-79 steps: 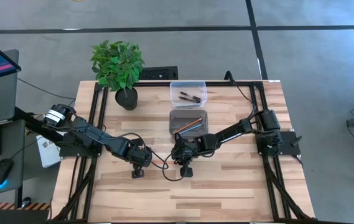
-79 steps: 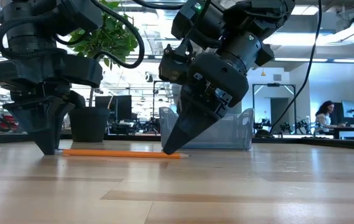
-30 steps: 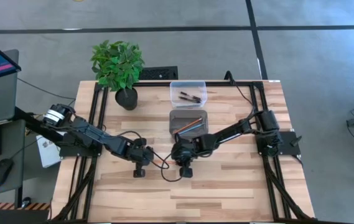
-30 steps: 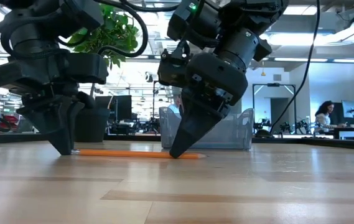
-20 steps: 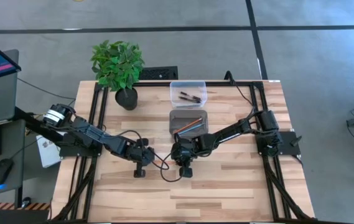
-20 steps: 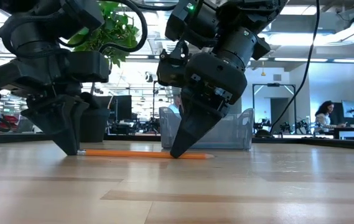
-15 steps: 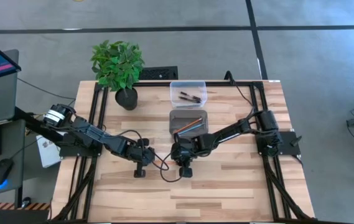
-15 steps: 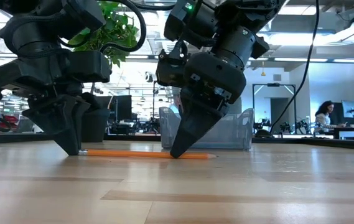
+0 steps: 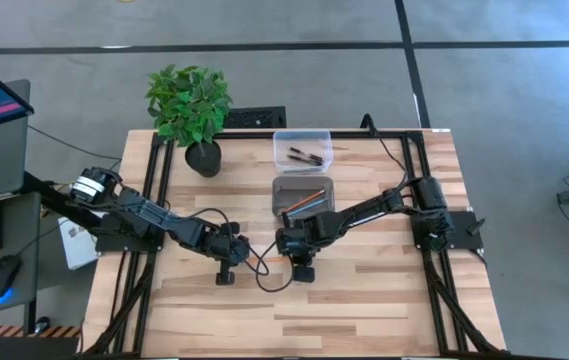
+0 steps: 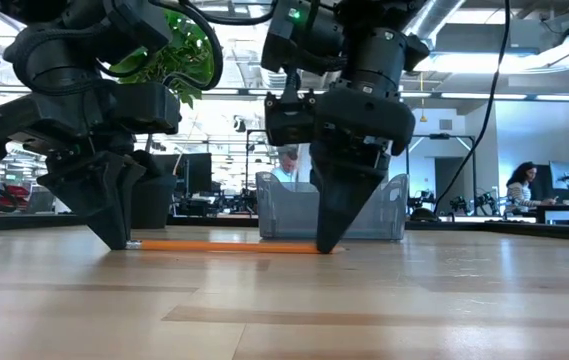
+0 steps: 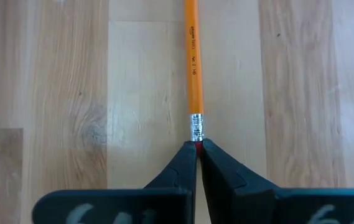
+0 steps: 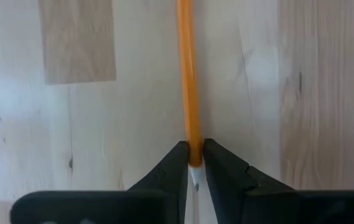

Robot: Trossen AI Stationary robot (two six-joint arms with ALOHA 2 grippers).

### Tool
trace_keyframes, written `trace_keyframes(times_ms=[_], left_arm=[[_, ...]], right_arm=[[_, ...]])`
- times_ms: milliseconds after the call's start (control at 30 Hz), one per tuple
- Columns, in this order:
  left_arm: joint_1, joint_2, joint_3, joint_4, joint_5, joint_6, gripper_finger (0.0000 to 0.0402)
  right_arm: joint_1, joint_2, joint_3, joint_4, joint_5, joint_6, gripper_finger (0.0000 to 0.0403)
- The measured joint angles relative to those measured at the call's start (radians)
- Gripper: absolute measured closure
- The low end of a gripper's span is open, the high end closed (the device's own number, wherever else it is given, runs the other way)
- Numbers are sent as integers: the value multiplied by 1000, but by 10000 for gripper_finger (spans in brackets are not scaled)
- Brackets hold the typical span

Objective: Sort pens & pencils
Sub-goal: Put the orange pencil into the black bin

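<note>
An orange pencil (image 10: 224,245) lies flat on the wooden table (image 9: 384,300), running left to right between my two grippers. My left gripper (image 11: 197,146) is shut at its eraser end. My right gripper (image 12: 193,152) is part open over the pencil near its sharpened end and points almost straight down. Two black pens (image 9: 305,155) lie in a clear bin (image 9: 302,136) at the far side. Other pencils (image 9: 304,200) lie in a grey bin (image 9: 302,182) just in front of it. My left gripper meets the pencil's red eraser end (image 11: 197,142) with its shut fingertips (image 11: 186,158). It comes slanting down from the table's left, in line with the pencil. My right gripper has the pencil's shaft just behind the sharpened point (image 12: 193,144) between its two fingertips (image 12: 180,155). The fingers come from above and straddle the pencil, which rests level on the table.
A potted plant (image 9: 190,110) stands at the far left corner. A black cable (image 9: 264,280) loops on the table between the arms. Dark frame rails (image 9: 434,290) run along both side edges. Beyond the table a person sits at a desk (image 10: 524,190).
My right gripper has tipped from a slant to nearly upright. Its fingertips have travelled along the pencil toward the table's right, ending close to the sharpened end. My left gripper and the pencil have crept slightly rightward along the table. The pencil stays flat.
</note>
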Motion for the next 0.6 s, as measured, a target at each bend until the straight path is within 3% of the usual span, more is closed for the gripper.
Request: trace_keyframes(times_ms=[600], left_arm=[[-1,48,6,60,35,25,401]], right_arm=[[6,3,46,-121,-2,22,323]])
